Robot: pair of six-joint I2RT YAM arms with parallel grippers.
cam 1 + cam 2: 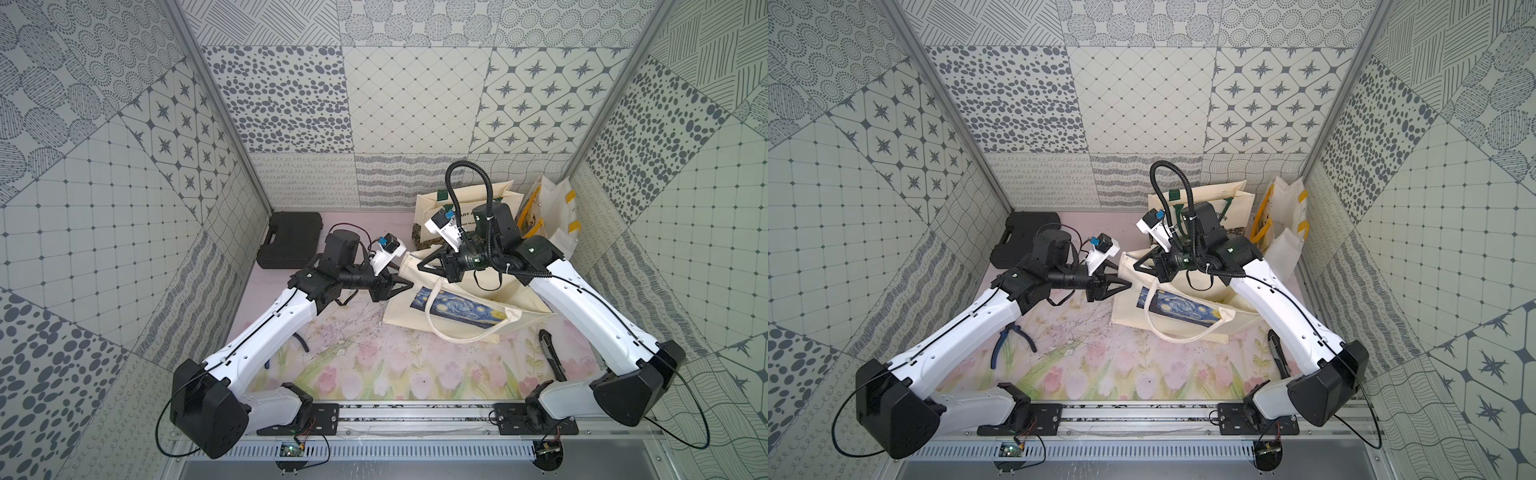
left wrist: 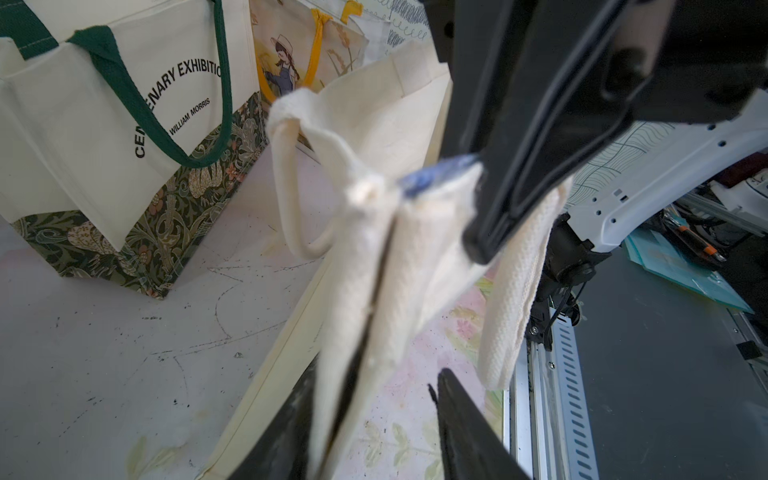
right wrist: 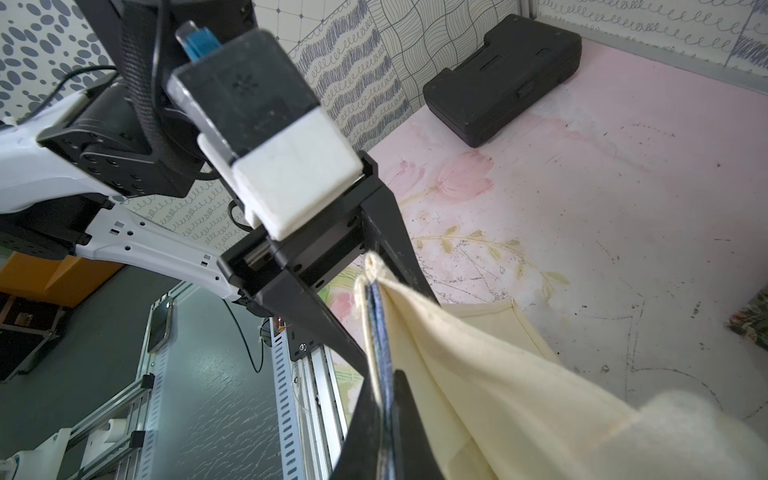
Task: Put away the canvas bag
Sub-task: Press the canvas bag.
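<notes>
Half done at best, I'd say. In both top views the canvas bag (image 1: 465,309) (image 1: 1183,309) is right of centre on the surface (image 1: 374,365). It's open-mouthed, with the corner toward the left arm lifted. The right fingers (image 1: 424,266) are clamped on that corner and the left fingers (image 1: 399,284) are right at it.

Left wrist view: the left fingers (image 2: 461,428) stand apart with the folded fabric between them. One side clearly isn't touching, so they're open, no grip.

Right wrist view: the right fingers (image 3: 357,436) are pinched shut on the printed edge and the bag (image 3: 478,353) drapes away.

A green-handled tote (image 1: 428,203) and a yellow-handled tote (image 1: 559,208) stand back right. I'm guessing that's the destination, so the carry and drop-off are left.
</notes>
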